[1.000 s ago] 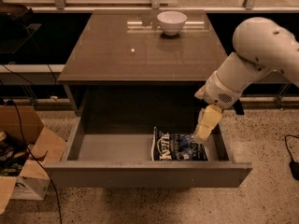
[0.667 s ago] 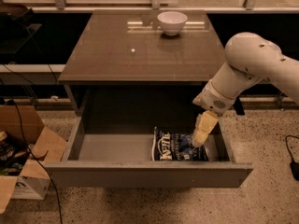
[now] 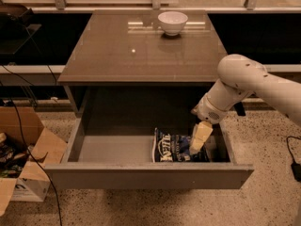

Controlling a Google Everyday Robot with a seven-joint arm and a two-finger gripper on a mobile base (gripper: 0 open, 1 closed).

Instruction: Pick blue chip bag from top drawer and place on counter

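The blue chip bag (image 3: 171, 149) lies flat on the floor of the open top drawer (image 3: 148, 176), at its front right, white lettering facing up. My gripper (image 3: 198, 142) hangs from the white arm that comes in from the right. It reaches down into the drawer and sits over the right end of the bag, at or just above its surface. That end of the bag is partly hidden behind it. The counter (image 3: 136, 51) is the glossy grey-brown top above the drawer.
A white bowl (image 3: 172, 22) stands at the back of the counter. An open cardboard box (image 3: 23, 159) with clutter and cables sits on the floor to the left. A black cable (image 3: 294, 164) lies on the floor at the right.
The arm has swung down and a little left. The gripper has gone lower into the drawer, closer onto the right end of the bag. The bag has not moved.
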